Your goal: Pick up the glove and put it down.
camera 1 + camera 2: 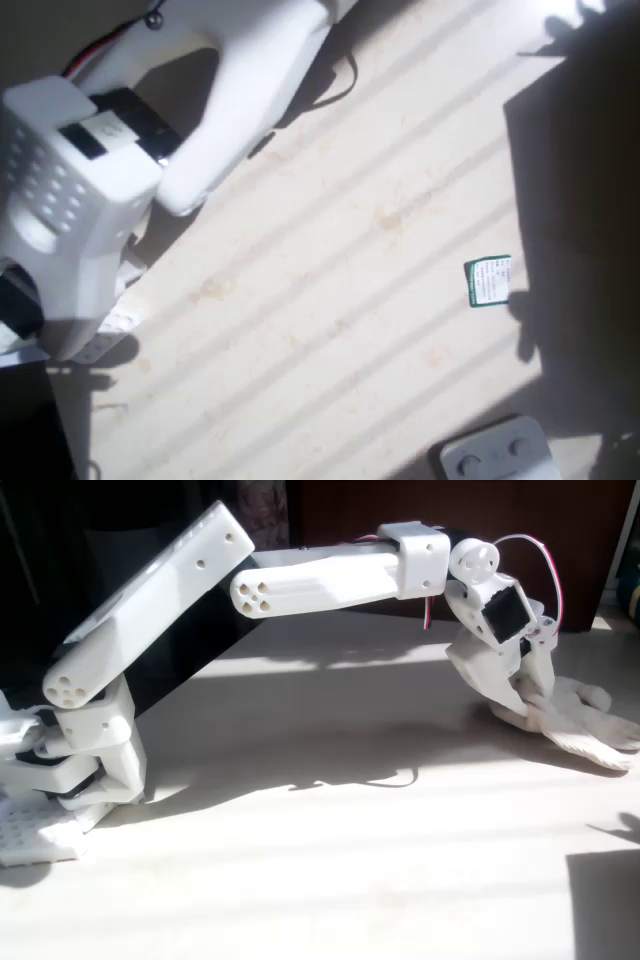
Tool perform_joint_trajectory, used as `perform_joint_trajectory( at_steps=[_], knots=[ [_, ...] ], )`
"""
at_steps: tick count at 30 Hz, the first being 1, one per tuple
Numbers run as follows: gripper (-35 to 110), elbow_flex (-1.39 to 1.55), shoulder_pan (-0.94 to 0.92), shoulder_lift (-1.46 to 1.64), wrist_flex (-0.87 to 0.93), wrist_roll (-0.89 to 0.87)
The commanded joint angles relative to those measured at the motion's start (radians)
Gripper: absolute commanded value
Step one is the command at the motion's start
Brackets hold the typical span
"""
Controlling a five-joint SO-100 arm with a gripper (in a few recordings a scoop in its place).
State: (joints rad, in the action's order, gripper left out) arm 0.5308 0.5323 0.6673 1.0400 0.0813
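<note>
The beige glove lies on the table at the right edge of the fixed view, its stubby fingers pointing right. My white gripper points down onto the glove's left end, by the cuff. The jaws stand close together with a fold of the fabric pinched between them. Most of the glove rests flat on the tabletop. The fingertips are partly hidden by the fabric.
In the overhead view a small green-and-white card lies right of centre, and a grey device with buttons sits at the bottom edge. The arm's base stands at the left. Striped sunlight and dark shadow cover the light tabletop.
</note>
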Motion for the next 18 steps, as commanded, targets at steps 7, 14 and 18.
perform_joint_trajectory(
  at_steps=[7, 14, 18],
  knots=[
    [0, -0.034, -0.089, 0.206, 0.137, 0.012],
    [0, -0.034, -0.247, 0.287, 0.218, 0.084],
    [0, -0.034, -0.370, 0.291, 0.296, 0.086]
  ],
)
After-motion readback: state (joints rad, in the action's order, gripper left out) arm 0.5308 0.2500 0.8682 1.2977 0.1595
